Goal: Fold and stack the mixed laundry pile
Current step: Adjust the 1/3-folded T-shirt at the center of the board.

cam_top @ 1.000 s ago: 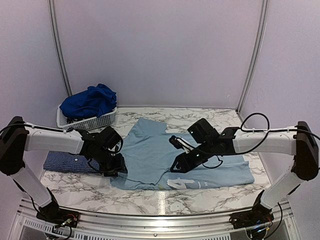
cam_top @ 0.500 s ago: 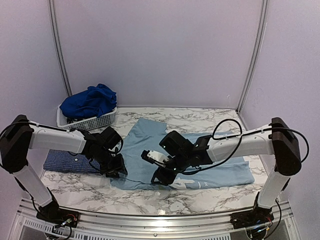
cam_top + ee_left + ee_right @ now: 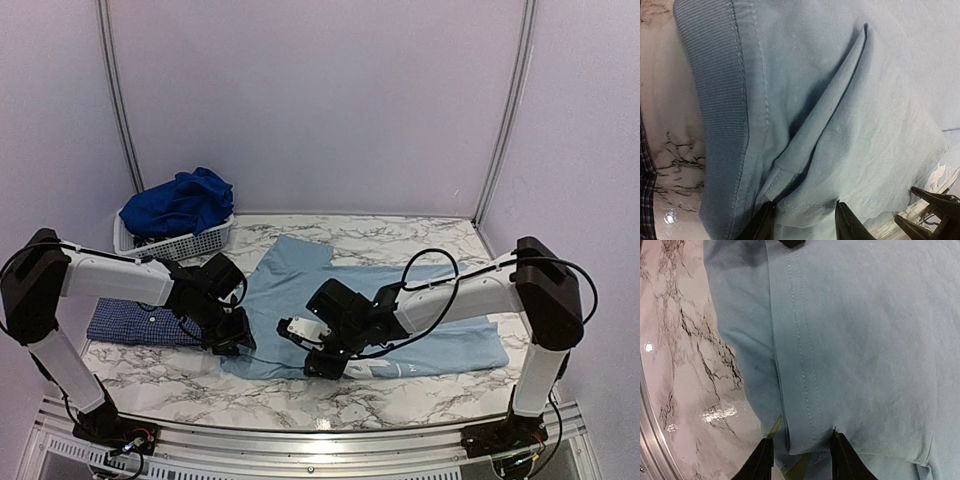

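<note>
A pale blue T-shirt [image 3: 290,290] lies spread flat on the marble table, its white print [image 3: 385,368] at the near edge. My left gripper [image 3: 235,340] is down on the shirt's near left corner. In the left wrist view its jaws [image 3: 805,225] stand open astride a doubled hem of the T-shirt [image 3: 865,100]. My right gripper [image 3: 322,362] is low at the shirt's near edge. In the right wrist view it [image 3: 802,457] is open astride the stitched hem of the T-shirt [image 3: 865,340]. A folded navy check shirt [image 3: 125,322] lies at the left.
A white slatted basket [image 3: 200,243] stands at the back left with royal blue clothes [image 3: 180,203] heaped in it. Bare marble table [image 3: 420,395] runs along the front, ending at a metal rail. Purple walls close in the back and sides.
My right arm has swung left across the T-shirt, from its middle to its near edge close to the left gripper. The left gripper has stayed at the corner. Both pairs of jaws have narrowed a little.
</note>
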`<state>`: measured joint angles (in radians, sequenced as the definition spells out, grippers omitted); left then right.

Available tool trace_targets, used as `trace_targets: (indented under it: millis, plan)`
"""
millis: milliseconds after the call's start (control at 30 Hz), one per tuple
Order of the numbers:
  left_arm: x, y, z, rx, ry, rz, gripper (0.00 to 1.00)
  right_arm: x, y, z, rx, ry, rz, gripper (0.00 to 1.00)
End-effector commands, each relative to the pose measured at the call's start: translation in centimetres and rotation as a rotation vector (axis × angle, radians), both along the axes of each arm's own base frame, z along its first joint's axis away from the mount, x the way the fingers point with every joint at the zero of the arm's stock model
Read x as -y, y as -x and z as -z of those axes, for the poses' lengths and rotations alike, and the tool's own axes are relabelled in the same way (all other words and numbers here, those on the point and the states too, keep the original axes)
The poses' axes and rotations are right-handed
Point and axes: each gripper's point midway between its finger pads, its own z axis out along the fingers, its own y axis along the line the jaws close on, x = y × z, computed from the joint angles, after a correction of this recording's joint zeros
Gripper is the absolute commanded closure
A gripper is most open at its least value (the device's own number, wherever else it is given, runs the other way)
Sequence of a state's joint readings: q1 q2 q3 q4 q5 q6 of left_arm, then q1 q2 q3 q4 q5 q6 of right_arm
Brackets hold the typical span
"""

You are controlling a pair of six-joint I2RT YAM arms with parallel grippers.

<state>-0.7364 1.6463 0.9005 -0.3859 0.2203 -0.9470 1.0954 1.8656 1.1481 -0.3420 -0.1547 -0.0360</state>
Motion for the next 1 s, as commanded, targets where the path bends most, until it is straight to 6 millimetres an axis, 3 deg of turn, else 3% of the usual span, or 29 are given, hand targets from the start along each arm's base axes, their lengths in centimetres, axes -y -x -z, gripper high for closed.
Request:
trace_targets:
  millis: [0, 167, 333, 533, 667, 867, 967]
  plan:
    - [0.5, -0.7, -0.3, 0.006, 0.019, -0.007, 0.57, -1.9, -0.8, -1.8, 0.036, -0.05, 0.004, 0.65]
    - [0.6, -0.6, -0.3, 0.005, 0.021, -0.003, 0.57, -2.2, -0.4, -2.1, 0.009, -0.069, 0.002, 0.64]
    - [0.5, -0.6, -0.3, 0.004, 0.021, -0.003, 0.57, -1.8, -0.7, -0.7, 0.009, -0.025, 0.019, 0.68]
    - [0.5, -0.7, -0.4, 0.01, 0.02, -0.003, 0.6, -1.6, -1.0, 0.1, 0.014, 0.011, 0.028, 0.86]
    - [0.4, -1.0, -0.6, 0.021, 0.021, -0.008, 0.71, -1.6, -1.3, -0.8, 0.028, 0.003, 0.039, 1.0]
    - [1.2, -1.8, -1.9, 0.063, 0.046, 0.015, 0.9, -2.1, -2.1, -2.7, 0.057, -0.017, 0.054, 1.0]
    - [1.5, -2.1, -2.6, 0.076, 0.062, 0.014, 0.94, -2.0, -2.5, -3.2, 0.065, -0.018, 0.065, 1.0]
